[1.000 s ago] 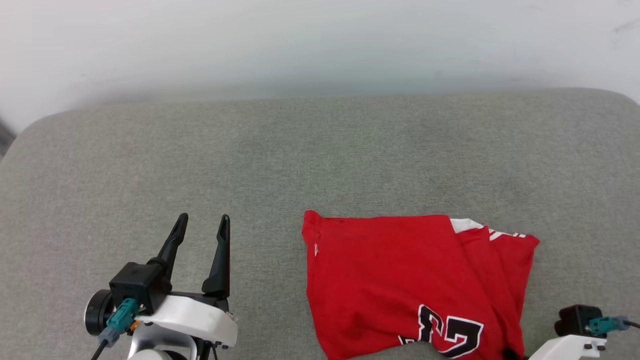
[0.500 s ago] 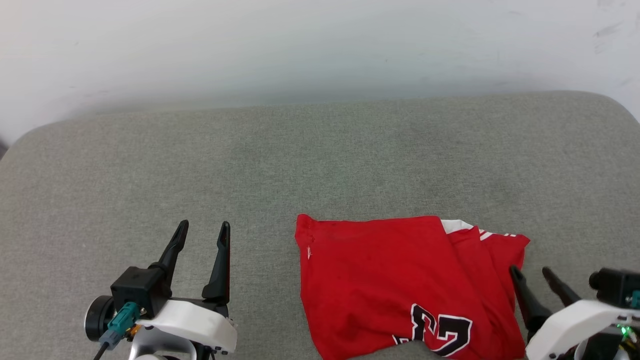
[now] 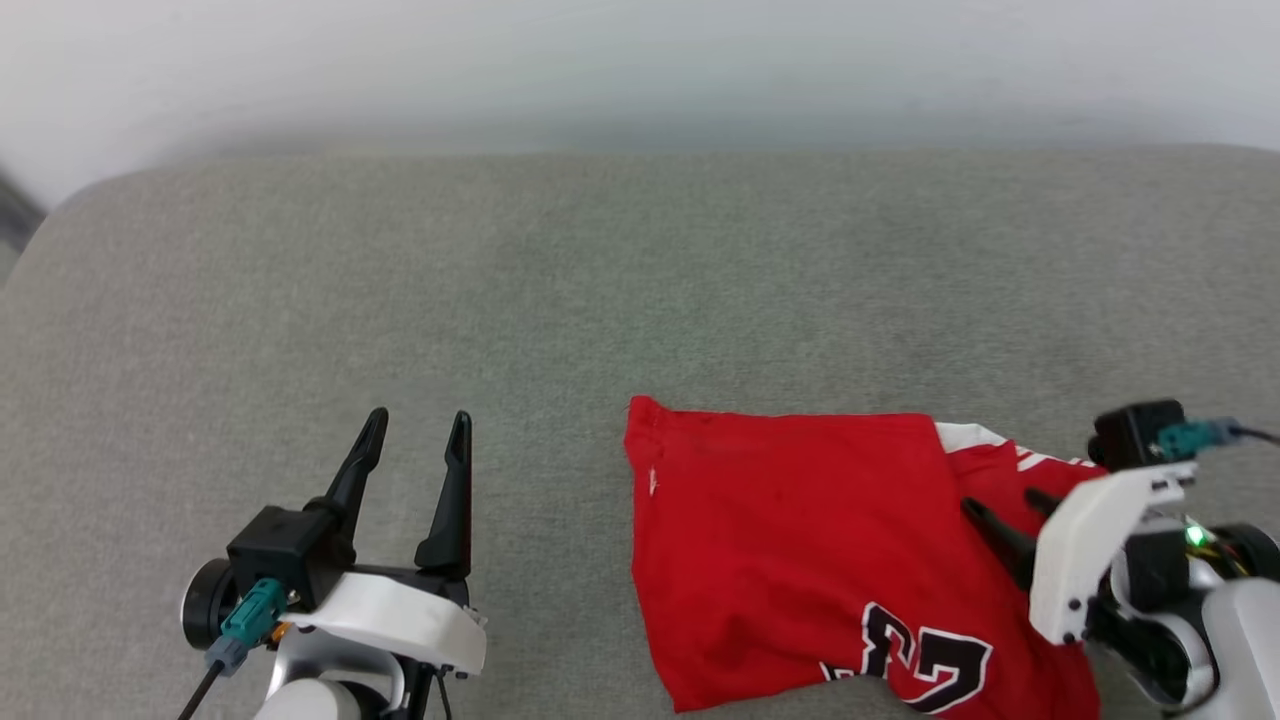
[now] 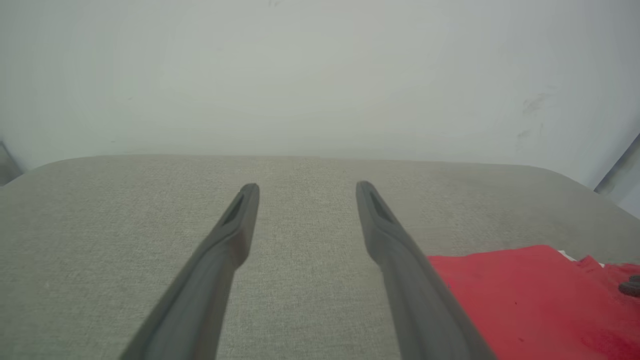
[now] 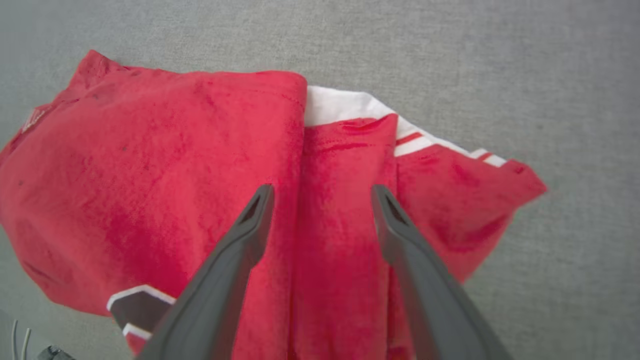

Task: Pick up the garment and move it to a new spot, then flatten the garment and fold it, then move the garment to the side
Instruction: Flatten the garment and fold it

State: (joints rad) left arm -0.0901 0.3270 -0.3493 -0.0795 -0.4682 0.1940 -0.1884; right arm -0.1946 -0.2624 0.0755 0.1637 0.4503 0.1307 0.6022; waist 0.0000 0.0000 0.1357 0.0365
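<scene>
The garment [image 3: 800, 540] lies folded on the grey cushion, red with black "23" lettering near the front edge and a white striped sleeve peeking out at its far right. In the right wrist view the garment [image 5: 150, 175] spreads under my right gripper [image 5: 322, 192], which is open and hovers over a lengthwise fold. From the head, the right gripper [image 3: 1000, 505] points left over the garment's right part. My left gripper [image 3: 415, 425] stands open over bare cushion, well left of the garment [image 4: 515, 295]; in its own view the left gripper [image 4: 307, 190] holds nothing.
The grey fabric surface [image 3: 600, 280] stretches wide to the far side and left, bounded by a pale wall [image 3: 640, 60] behind. Its rounded corner shows at the upper left.
My right gripper has swung up and leftward over the garment's right part. The head camera shifted slightly, so the whole scene moved in view. The left gripper kept its pose.
</scene>
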